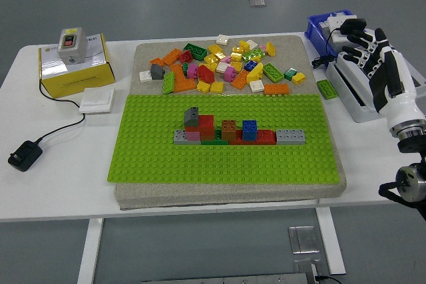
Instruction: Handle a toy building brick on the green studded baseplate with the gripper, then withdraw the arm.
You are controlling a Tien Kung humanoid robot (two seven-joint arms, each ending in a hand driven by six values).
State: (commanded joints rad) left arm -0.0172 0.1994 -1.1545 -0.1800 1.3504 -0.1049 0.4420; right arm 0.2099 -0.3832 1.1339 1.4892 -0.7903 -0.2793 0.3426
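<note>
Right hand (373, 58) at far right, over a white device (356, 94), fingers spread and slightly bent, holding nothing. Well apart to its left: green baseplate (223, 161) on a grey mat (226, 194). Brick row (236, 131) sits mid-plate, grey bricks at both ends, blue brick (249, 128) right of centre. Loose bricks (219, 64) piled on the mat beyond the plate. Blue bin (318, 28) behind the hand. Yellow box (73, 64) far left.

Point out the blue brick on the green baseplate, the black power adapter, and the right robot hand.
blue brick (249, 129): head view, on its studded top.
green baseplate (146, 157): head view, bare studs at left.
black power adapter (24, 155): head view, on its body.
right robot hand (376, 64): head view, middle of the hand.
</note>
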